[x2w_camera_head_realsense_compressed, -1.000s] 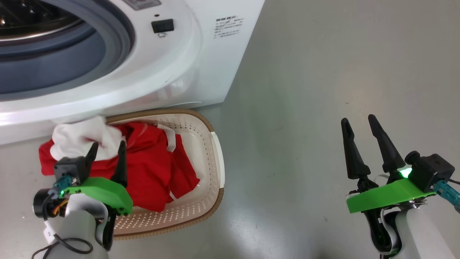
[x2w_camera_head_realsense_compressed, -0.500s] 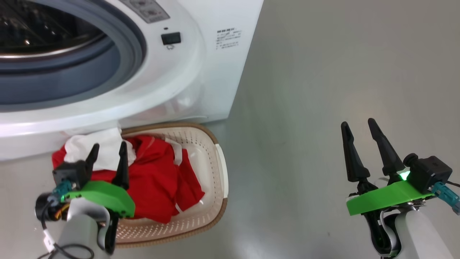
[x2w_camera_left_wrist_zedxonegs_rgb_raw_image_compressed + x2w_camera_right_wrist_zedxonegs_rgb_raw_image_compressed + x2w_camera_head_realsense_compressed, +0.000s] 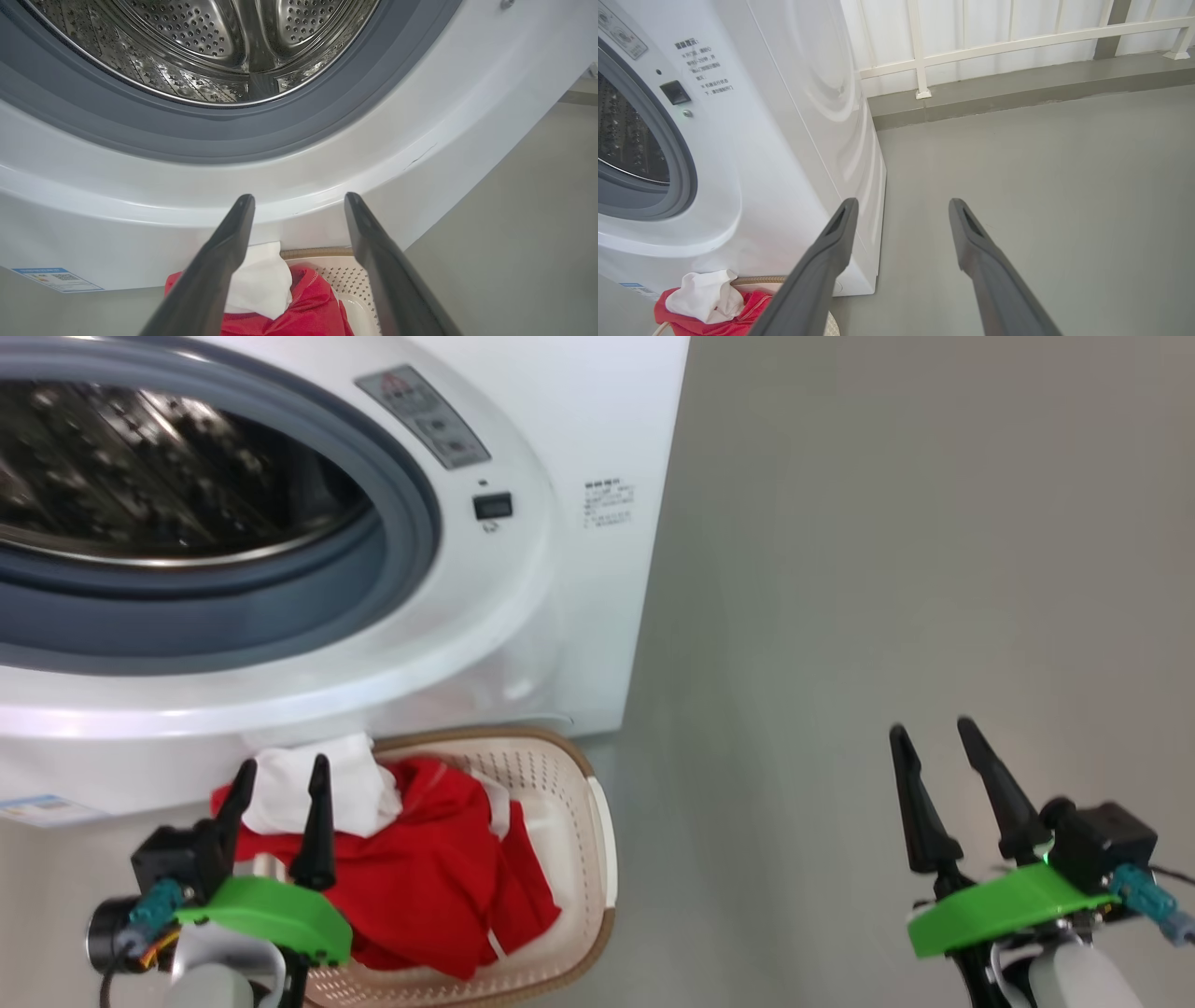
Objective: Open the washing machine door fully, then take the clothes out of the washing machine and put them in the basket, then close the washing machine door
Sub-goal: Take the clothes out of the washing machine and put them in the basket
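Clothes [image 3: 439, 896], head view: bright red fabric with white cloth piece on top, heaped in small cream perforated plastic basket [image 3: 597, 821] with brown rim, below and to right of left claw [image 3: 284, 763]. That claw spread wide, empty. Likewise right claw [image 3: 932, 728], wide and empty above grey floor [image 3: 840, 569], basket well off to its left. Big white front-loading washing machine [image 3: 560, 616] beyond basket.

Left wrist view: grey rubber ring [image 3: 233, 140] and perforated steel drum [image 3: 210, 46] above fingertips; clothes low between fingers.

Right wrist view: washing machine left of claw, clothes lower left, white railing [image 3: 917, 46] far ahead.
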Tool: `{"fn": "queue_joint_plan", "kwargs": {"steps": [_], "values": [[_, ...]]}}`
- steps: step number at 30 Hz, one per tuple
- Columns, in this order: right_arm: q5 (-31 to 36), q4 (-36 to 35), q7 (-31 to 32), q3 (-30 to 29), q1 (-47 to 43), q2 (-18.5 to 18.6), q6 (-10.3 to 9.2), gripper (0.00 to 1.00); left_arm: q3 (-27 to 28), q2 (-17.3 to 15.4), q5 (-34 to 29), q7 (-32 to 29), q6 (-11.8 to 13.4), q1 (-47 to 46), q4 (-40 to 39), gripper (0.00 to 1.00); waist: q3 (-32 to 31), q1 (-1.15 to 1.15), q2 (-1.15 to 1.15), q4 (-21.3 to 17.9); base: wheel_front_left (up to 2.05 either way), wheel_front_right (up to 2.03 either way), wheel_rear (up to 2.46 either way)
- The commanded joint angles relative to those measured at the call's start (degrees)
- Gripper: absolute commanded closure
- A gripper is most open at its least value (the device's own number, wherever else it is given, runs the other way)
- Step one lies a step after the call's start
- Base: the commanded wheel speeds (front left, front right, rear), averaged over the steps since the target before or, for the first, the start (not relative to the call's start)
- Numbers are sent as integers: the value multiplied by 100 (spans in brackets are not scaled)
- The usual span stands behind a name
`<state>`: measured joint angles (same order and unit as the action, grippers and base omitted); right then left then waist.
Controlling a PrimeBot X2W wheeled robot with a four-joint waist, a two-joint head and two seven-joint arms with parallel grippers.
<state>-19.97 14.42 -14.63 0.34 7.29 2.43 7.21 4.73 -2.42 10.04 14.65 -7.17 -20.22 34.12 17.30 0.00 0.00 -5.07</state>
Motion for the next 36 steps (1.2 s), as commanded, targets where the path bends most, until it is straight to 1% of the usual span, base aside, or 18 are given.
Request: {"fn": "queue_joint_plan", "kwargs": {"steps": [1, 10, 16, 21, 30, 36], "values": [[78, -98, -37, 72, -119, 44, 28, 0, 152, -90, -90, 35, -32, 156, -240, 0, -390, 0, 0, 169, 0, 0, 0], [150, -36, -37, -12, -518, 44, 28, 0, 125, -61, -167, 35, -32, 810, -1022, 0, -952, 0, 0, 321, 0, 0, 0], [184, -51, -37, -121, -701, 44, 28, 0, 143, -52, -171, 35, -32, 1204, -1525, 0, -1170, 0, 0, 385, 0, 0, 0], [210, -52, -37, -177, -893, 44, 28, 0, 263, -48, -224, 35, -32, 1658, -1929, 0, -1375, 0, 0, 395, 0, 0, 0], [223, -114, -37, -291, -1076, 44, 28, 0, 417, -47, -156, 35, -32, 2216, -2423, 0, -1434, 0, 0, 377, 0, 0, 0], [215, -124, -37, -332, -1105, 44, 28, 0, 460, -46, -105, 35, -32, 2300, -2532, 0, -1415, 0, 0, 387, 0, 0, 0]]}}
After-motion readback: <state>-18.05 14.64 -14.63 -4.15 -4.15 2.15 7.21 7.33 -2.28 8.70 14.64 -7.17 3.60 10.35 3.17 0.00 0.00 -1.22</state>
